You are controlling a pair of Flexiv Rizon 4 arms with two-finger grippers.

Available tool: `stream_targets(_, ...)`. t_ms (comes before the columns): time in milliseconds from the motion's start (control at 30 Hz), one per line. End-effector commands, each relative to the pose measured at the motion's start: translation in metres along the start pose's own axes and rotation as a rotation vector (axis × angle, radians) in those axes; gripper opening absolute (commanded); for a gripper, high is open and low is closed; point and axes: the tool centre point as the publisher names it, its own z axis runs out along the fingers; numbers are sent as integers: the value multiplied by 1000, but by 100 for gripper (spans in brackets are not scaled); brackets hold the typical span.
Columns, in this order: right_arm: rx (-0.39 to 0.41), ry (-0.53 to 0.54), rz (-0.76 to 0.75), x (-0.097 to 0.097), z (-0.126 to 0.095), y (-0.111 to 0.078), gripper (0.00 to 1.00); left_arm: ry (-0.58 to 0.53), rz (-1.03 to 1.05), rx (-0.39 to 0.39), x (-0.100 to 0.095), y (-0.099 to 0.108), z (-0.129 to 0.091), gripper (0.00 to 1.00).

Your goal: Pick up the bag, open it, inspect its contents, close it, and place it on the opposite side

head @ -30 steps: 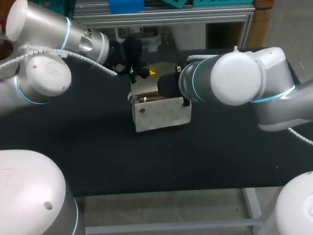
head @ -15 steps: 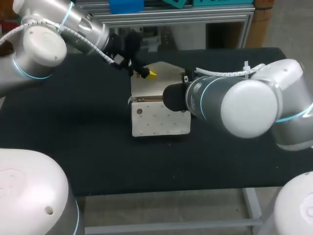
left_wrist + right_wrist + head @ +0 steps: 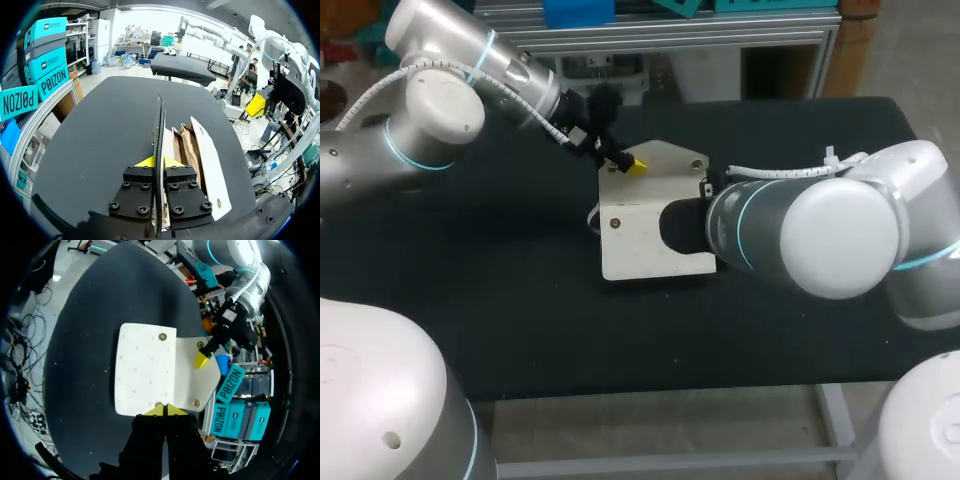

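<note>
A white bag (image 3: 650, 240) lies on the black table (image 3: 500, 300), its face with a snap stud turned up. Its flap (image 3: 665, 168) stands open toward the back. My left gripper (image 3: 625, 163) is shut on the flap's edge (image 3: 160, 125), which runs edge-on between its yellow tips (image 3: 159, 161). Brown contents (image 3: 186, 147) show inside the bag's mouth, beside the flap. My right gripper (image 3: 165, 410) is shut on the side edge of the bag (image 3: 145, 370). In the head view it is hidden behind my right forearm (image 3: 760, 225). The left gripper's yellow tip (image 3: 201, 360) shows at the flap (image 3: 197, 382).
Bare black table lies left of the bag and in front of it, down to the front edge (image 3: 670, 385). My right arm's bulky elbow (image 3: 840, 235) covers the table's right part. A shelf frame runs behind the back edge.
The bag has gone from upright to tilted back, its face now up, and shifted slightly right. My left gripper carried the flap down. My right forearm moved toward the front.
</note>
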Motion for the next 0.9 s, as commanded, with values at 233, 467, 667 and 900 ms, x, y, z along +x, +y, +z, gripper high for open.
stream_targets(233, -36, 113, 47, 23, 41, -4, 0, -123, 44, 39, -14, 20, 4, 0)
stream_targets(467, -20, 133, 46, 37, 42, -1, 27, -135, 50, 27, -22, 30, 6, 0)
stream_targets(667, -58, 63, -26, 53, 44, -2, 40, -82, 61, -8, -32, 32, 16, 0)
stream_targets(900, -70, 80, -35, 64, 61, -6, 37, -55, 77, -20, -36, 33, 22, 0)
